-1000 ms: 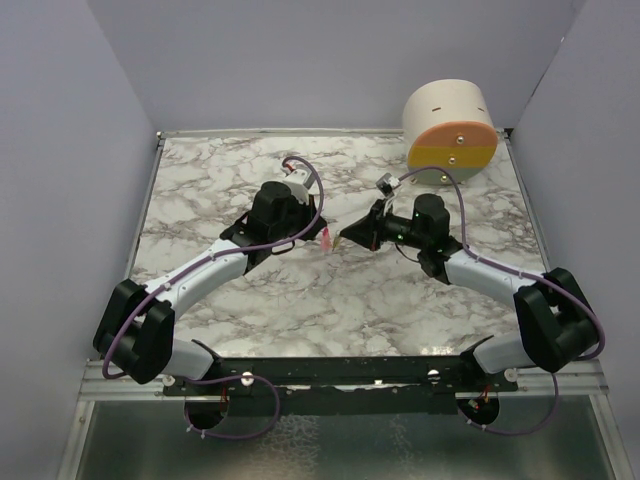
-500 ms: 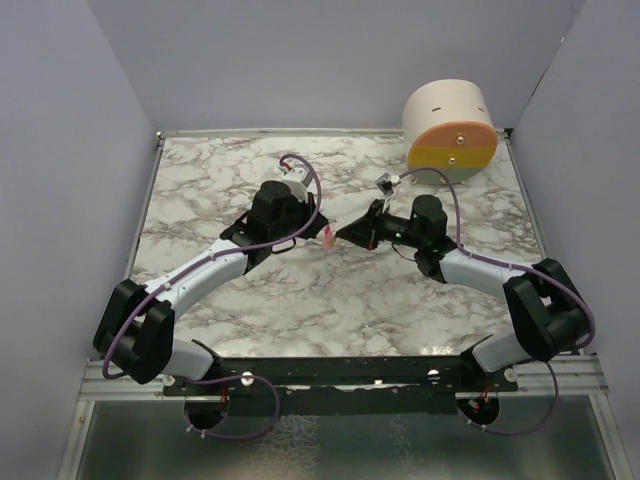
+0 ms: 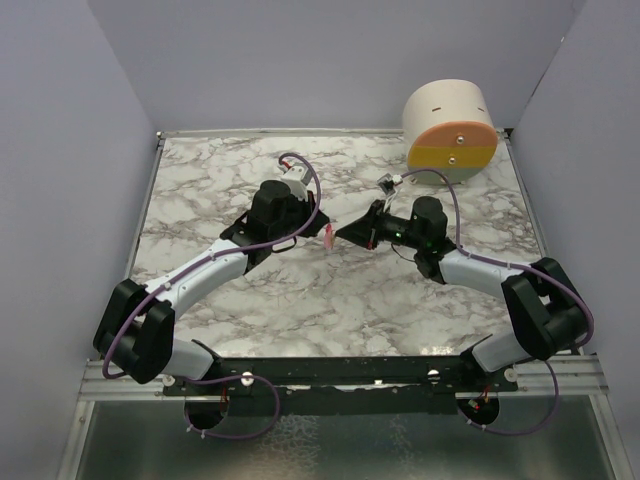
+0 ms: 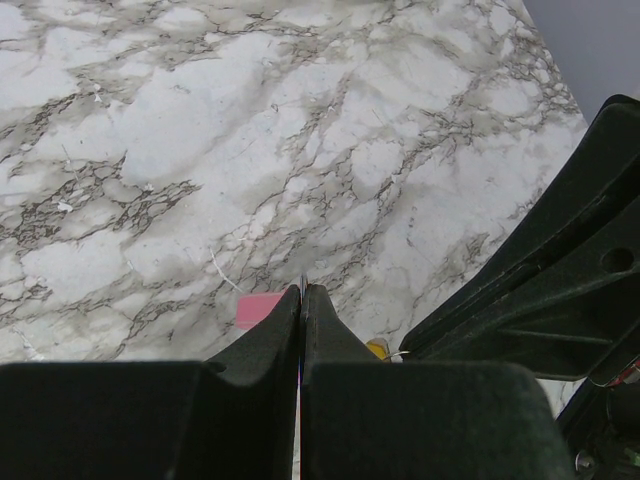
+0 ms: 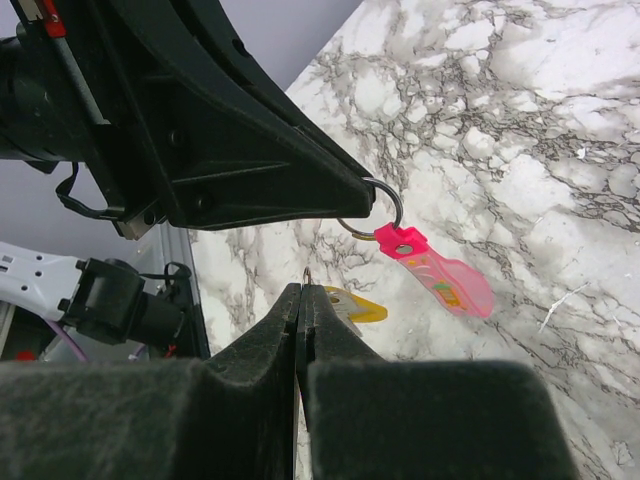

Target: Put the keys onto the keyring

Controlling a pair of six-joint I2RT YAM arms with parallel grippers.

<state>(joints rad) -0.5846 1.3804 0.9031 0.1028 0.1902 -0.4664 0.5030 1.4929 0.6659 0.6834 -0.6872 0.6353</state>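
Much of the action is hidden. In the top view the two gripper tips meet over the middle of the marble table (image 3: 350, 300), and only a small pink streak shows between them. The left wrist view catches no more than a pink corner and a yellow speck behind its own fingers.

The right wrist view is the clearest. The left gripper (image 4: 303, 292) is pressed together on the keyring (image 5: 392, 203), of which only an arc sticks out past its tip. The pink key (image 5: 440, 275) hangs by its head at that arc and appears threaded on it. Its long axis slants down and to the right in this view, with the blade pointing away from the left gripper.

The right gripper (image 5: 302, 292) is pinched on the yellow key (image 5: 352, 306). Only part of its yellow head shows beside the fingers, just below the ring, and which way it points cannot be told.

There are two keys, one ring, and one big cylinder (image 3: 450, 125) at the far right corner of the table.
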